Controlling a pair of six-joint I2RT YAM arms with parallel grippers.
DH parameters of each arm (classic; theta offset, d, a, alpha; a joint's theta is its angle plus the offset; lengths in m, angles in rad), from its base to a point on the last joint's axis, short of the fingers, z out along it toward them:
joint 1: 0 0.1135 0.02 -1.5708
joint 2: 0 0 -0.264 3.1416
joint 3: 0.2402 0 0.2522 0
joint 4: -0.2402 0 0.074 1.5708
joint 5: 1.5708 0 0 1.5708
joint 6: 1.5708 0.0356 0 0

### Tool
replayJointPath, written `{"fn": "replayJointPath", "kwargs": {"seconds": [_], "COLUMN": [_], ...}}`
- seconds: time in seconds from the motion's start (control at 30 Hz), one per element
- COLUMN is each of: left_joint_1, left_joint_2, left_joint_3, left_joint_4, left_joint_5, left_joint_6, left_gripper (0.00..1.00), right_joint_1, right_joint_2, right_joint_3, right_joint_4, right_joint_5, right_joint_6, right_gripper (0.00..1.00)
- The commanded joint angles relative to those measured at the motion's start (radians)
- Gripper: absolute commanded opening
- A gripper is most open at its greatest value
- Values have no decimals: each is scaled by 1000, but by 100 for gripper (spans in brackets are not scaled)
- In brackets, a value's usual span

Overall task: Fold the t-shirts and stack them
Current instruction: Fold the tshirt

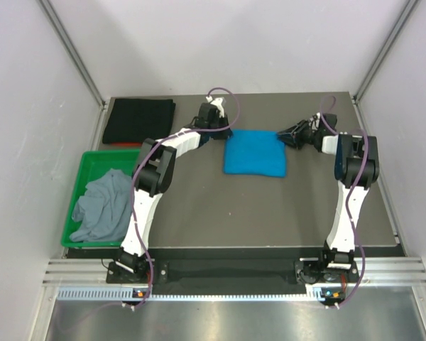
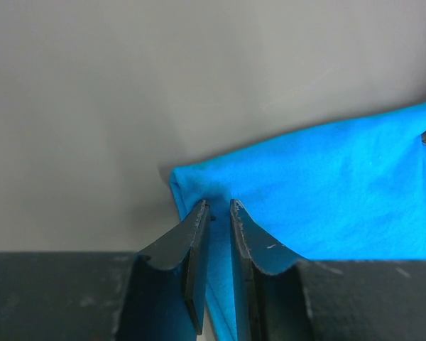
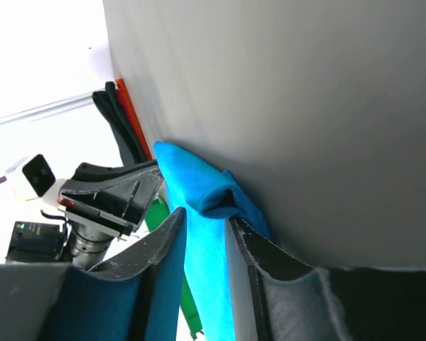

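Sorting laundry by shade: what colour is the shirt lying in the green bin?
The shirt is bluish grey, clearest from the top external camera.

Counter (image 1: 270,213): carries the cloth; both arm bases stand at its near edge.
Folded t-shirt (image 1: 254,154): flat on the counter, in the middle toward the back.
Left end effector (image 1: 219,132): at the shirt's far left corner, cloth between its fingers.
Right end effector (image 1: 290,133): at the shirt's far right corner, cloth between its fingers.
Folded stack (image 1: 138,121): on the counter's far left corner, left of the left end effector.
Bin (image 1: 92,165): at the counter's left side, before the folded stack.
Crumpled t-shirt (image 1: 103,206): in the bin.
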Motion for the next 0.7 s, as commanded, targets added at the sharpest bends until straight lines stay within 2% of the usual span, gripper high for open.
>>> {"fn": "replayJointPath", "kwargs": {"seconds": [0.0, 0.13, 0.3, 0.4, 0.47, 0.57, 0.6, 0.67], "left_joint_1": [11, 17, 21, 21, 21, 21, 21, 15], "left_joint_2": [-15, -117, -249, -326, -357, -374, -378, -384], "left_joint_3": [38, 38, 10, -77, -118, -184, -210, -304], "left_joint_4": [-61, -63, -71, -29, -29, 15, 62, 141], "left_joint_5": [-41, -15, 42, 60, 89, 215, 289, 344], "left_joint_6": [10, -7, -21, -31, -47, -79, -123, -183], "left_gripper": [24, 27, 26, 27, 27, 23, 23, 22], "right_joint_1": [-42, -42, -25, -10, 14, 59, 74, 131], "right_joint_2": [-25, -114, -197, -253, -287, -302, -301, -284], "right_joint_3": [16, 90, 188, 151, 112, 9, -9, -39], "right_joint_4": [-73, -226, -492, -491, -478, -372, -359, -353], "right_joint_5": [153, 142, 122, 102, 84, 13, -19, -42], "right_joint_6": [-64, -235, -420, -443, -446, -397, -393, -420], "right_gripper": [28, 26, 22, 14, 1, 0, 0, 0]}}
